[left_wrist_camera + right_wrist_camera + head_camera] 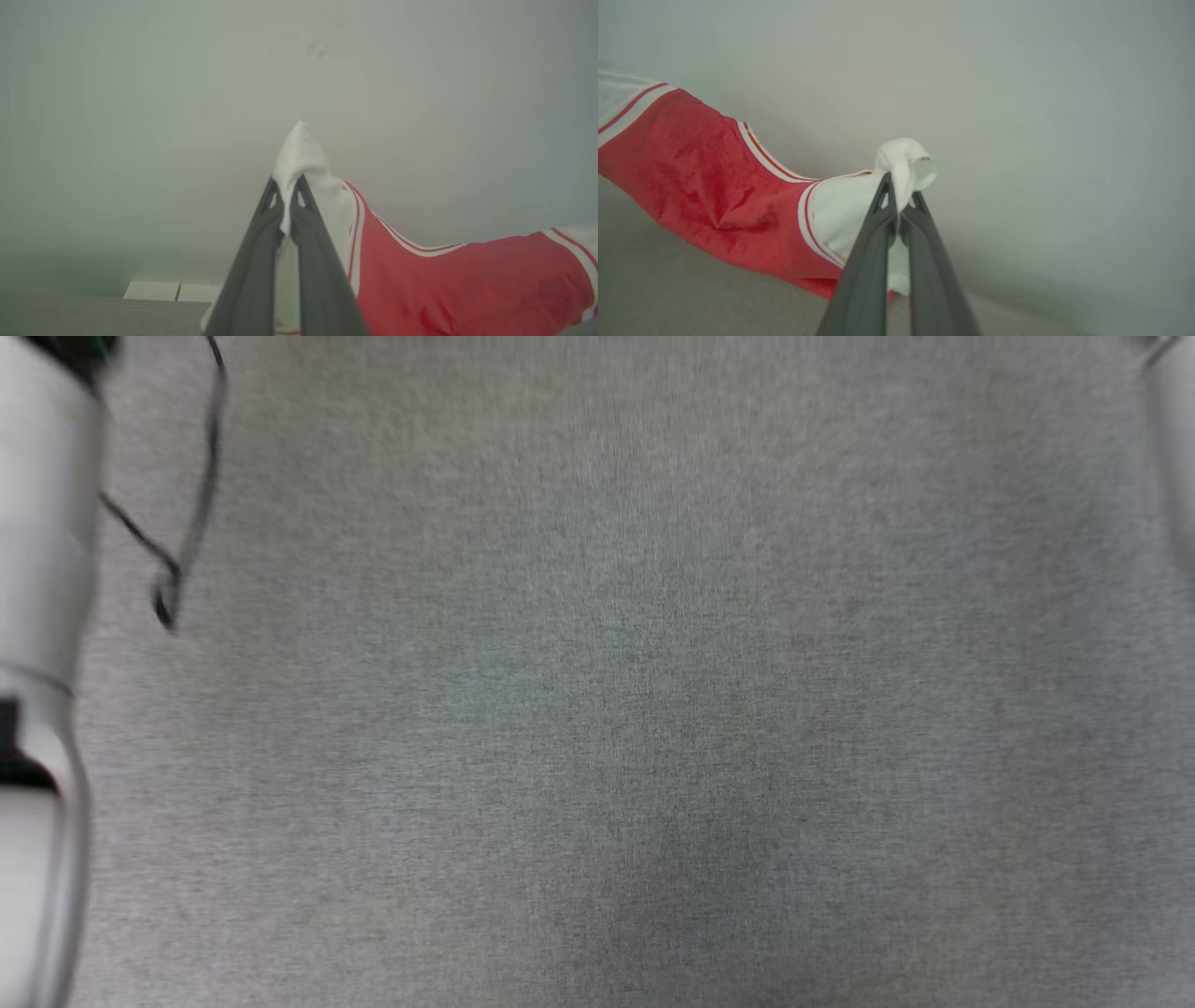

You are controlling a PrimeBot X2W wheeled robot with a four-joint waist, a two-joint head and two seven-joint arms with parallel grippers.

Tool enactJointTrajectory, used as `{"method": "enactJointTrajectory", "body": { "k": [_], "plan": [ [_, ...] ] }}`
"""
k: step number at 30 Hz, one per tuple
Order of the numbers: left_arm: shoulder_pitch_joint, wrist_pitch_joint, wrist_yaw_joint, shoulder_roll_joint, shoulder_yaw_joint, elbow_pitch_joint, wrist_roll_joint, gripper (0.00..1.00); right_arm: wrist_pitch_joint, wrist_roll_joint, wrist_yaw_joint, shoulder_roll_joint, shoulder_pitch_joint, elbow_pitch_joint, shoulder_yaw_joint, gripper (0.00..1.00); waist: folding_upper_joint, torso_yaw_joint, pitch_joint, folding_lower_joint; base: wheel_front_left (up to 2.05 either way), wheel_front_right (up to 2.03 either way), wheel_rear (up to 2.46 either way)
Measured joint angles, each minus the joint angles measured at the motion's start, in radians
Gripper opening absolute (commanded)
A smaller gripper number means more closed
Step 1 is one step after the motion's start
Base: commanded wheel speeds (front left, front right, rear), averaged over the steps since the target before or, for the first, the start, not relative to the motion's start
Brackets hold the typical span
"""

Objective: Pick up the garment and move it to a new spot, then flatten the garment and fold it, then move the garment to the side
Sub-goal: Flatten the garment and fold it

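Note:
The garment (448, 284) is a red jersey with white sleeves and red-white striped trim, held up and stretched between both grippers. In the left wrist view my left gripper (286, 186) is shut on a bunch of one white sleeve, and the red body runs off to the right. In the right wrist view my right gripper (900, 191) is shut on the other white sleeve of the garment (705, 182), whose red body trails to the left. A pale left forearm (37, 663) shows at the head view's left edge.
A grey fabric surface (616, 709) spreads across the head view, blurred. A thin black cable (191, 513) hangs by the left forearm. A pale plain wall (187, 93) lies behind the garment in both wrist views, with a low pale ledge (163, 291) at lower left.

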Motion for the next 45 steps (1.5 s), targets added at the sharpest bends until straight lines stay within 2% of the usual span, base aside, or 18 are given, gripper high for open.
{"method": "enactJointTrajectory", "body": {
  "k": [6,9,13,16,21,28,33,38,43,44,45],
  "plan": [
    [0.279,-0.013,-0.002,0.008,-0.02,-0.057,-0.045,0.0,0.03,0.13,0.0,-0.052,0.285,-0.117,0.048,0.0,0.0,0.008,-0.11,-0.0002,0.0,0.0,0.0],
    [0.432,-0.017,-0.002,0.007,-0.021,-0.108,-0.072,0.0,0.043,0.154,0.0,-0.1,0.438,-0.195,0.053,0.0,0.0,0.013,-0.167,-0.0002,0.0,0.0,0.0],
    [0.607,-0.021,-0.002,0.026,-0.013,-0.182,-0.082,0.0,0.081,0.19,0.0,-0.112,0.659,-0.288,0.035,0.0,0.0,0.021,-0.247,-0.0003,0.0,0.0,0.0],
    [0.782,-0.021,0.033,0.043,-0.012,-0.292,-0.079,0.0,0.116,0.197,0.0,-0.129,0.854,-0.389,-0.018,0.0,0.0,0.028,-0.329,-0.0004,0.0,0.0,0.0],
    [1.038,-0.02,0.11,0.098,0.004,-0.475,-0.092,0.0,0.198,0.193,0.0,-0.11,1.084,-0.537,-0.079,0.0,0.0,0.026,-0.422,-0.0005,0.0,0.0,0.0],
    [1.399,0.039,0.285,0.179,0.013,-0.806,-0.131,0.0,0.328,0.148,0.0,-0.05,1.382,-0.754,-0.184,0.0,0.0,0.007,-0.512,-0.0006,0.0,0.0,0.0],
    [1.597,0.078,0.394,0.21,-0.009,-0.986,-0.138,0.0,0.419,0.107,0.0,-0.007,1.583,-0.874,-0.267,0.0,0.0,0.002,-0.551,-0.0006,0.0,0.0,0.0],
    [1.685,0.095,0.45,0.222,-0.025,-1.081,-0.136,0.0,0.477,0.054,0.0,0.038,1.731,-0.936,-0.341,0.0,0.0,0.016,-0.558,-0.0005,0.0,0.0,0.0],
    [1.693,0.099,0.477,0.227,-0.037,-1.124,-0.109,0.0,0.503,0.018,0.0,0.085,1.814,-0.947,-0.378,0.01,0.0,0.042,-0.556,-0.0003,0.0,0.0,0.0],
    [1.691,0.098,0.48,0.228,-0.039,-1.129,-0.103,0.0,0.503,0.01,0.0,0.086,1.816,-0.95,-0.377,0.14,0.0,0.048,-0.554,-0.0003,0.0,0.0,0.0],
    [1.685,0.095,0.481,0.228,-0.042,-1.134,-0.096,0.0,0.504,0.005,0.0,0.089,1.814,-0.953,-0.377,0.55,0.0,0.053,-0.551,-0.0003,0.0,0.0,0.0]
  ]
}}
